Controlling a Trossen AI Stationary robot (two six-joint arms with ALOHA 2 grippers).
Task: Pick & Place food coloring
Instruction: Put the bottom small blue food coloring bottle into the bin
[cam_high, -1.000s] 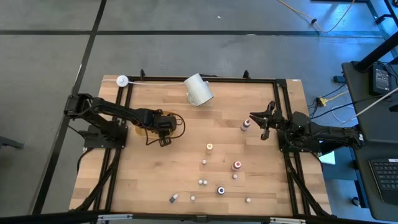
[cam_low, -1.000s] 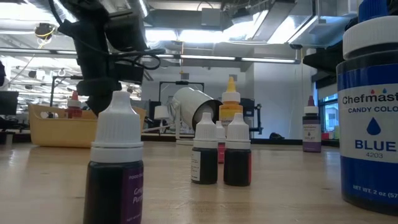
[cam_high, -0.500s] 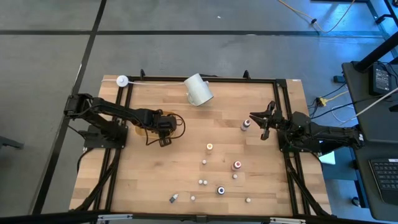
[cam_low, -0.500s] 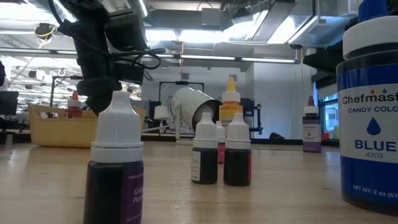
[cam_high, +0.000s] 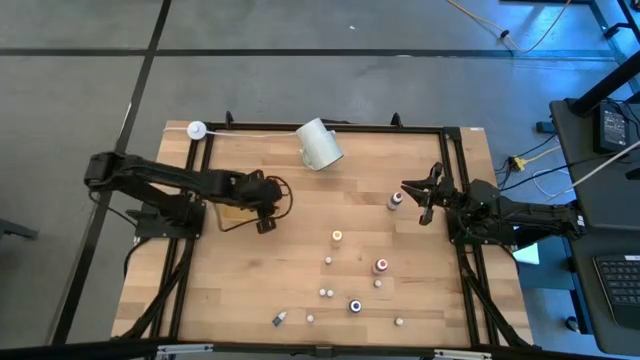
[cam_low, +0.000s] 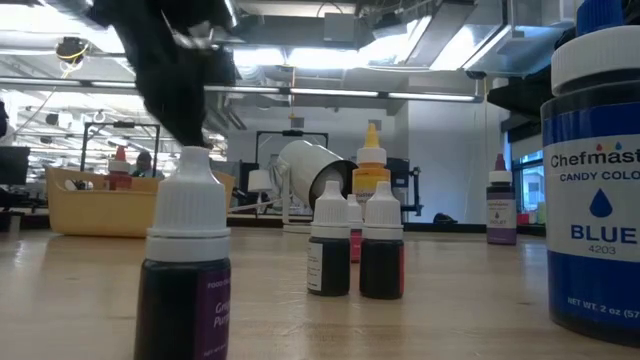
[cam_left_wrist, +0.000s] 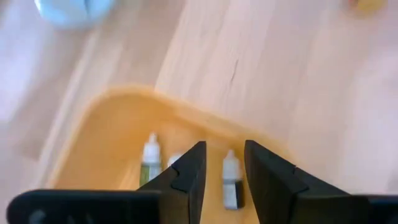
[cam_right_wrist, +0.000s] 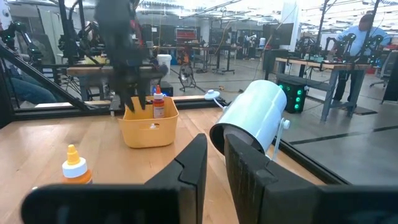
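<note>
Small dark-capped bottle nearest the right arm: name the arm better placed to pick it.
Right. The right gripper sits right beside the small dark-capped bottle, while the left gripper hangs over the yellow-orange tray across the table.

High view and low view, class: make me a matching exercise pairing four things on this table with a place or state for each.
Things:
1. white cup
2. yellow tray
3. left gripper
4. blue-labelled bottle

Places or states:
A. over the tray
B. lying on its side near the far edge
C. holding small bottles
D. close to the low camera, at its right edge

Pairs: 1-B, 2-C, 3-A, 4-D
</note>
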